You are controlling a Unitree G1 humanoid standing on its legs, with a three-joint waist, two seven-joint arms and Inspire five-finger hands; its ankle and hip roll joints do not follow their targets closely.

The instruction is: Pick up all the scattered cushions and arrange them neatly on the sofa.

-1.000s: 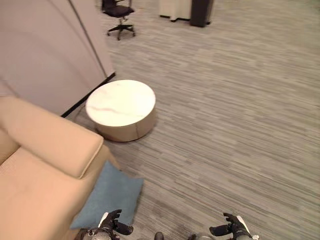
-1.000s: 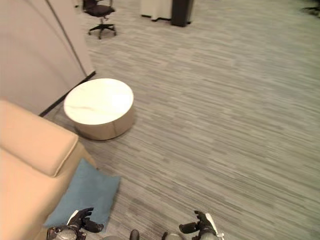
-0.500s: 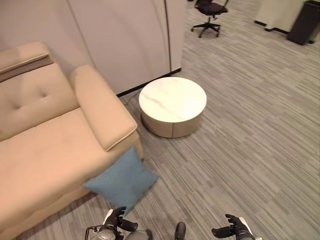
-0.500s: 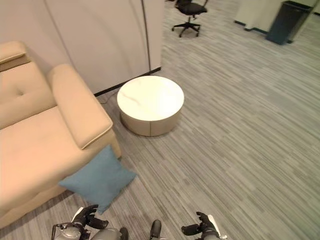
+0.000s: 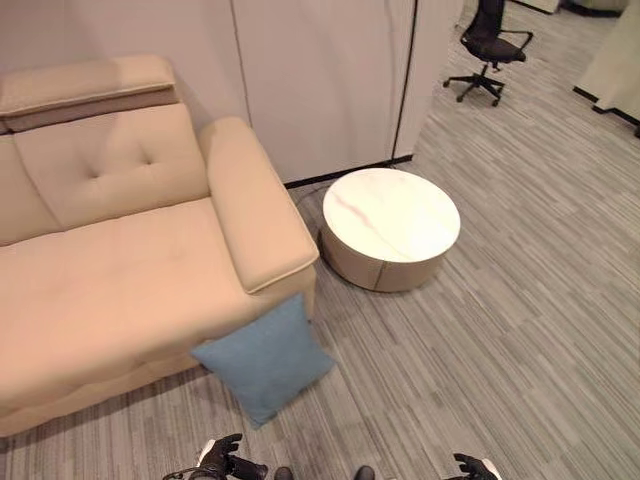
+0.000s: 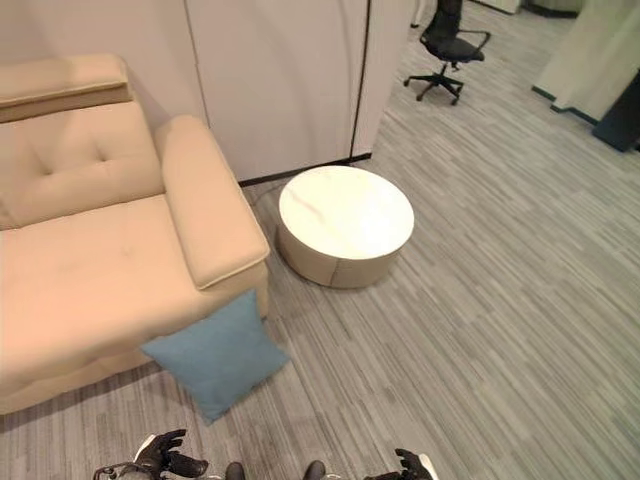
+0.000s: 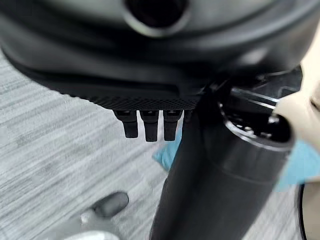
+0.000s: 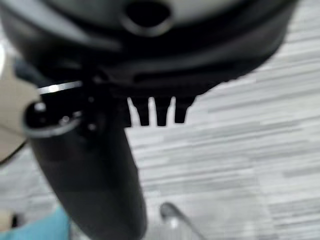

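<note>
Lower centre, cushion: blue cushion [image 5: 263, 358] on the floor [image 5: 500, 330], leaning on the sofa [image 5: 120, 270] front
Sofa seat: bare
Left hand [image 5: 222, 460]: fingers relaxed, empty
Right hand [image 5: 470, 468]: relaxed, empty
Bench: round white bench [image 5: 390, 225], nothing on top

Carpet [image 5: 520, 340], blue cushion [image 5: 264, 357], round table [image 5: 390, 226], perhaps marble

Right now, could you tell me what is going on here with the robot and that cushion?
Nothing is being held yet. A blue cushion lies on the carpet, leaning against the front corner of the beige sofa, beside a round white coffee table. The left hand and right hand hang low and open, fingers relaxed, short of the cushion.
</note>
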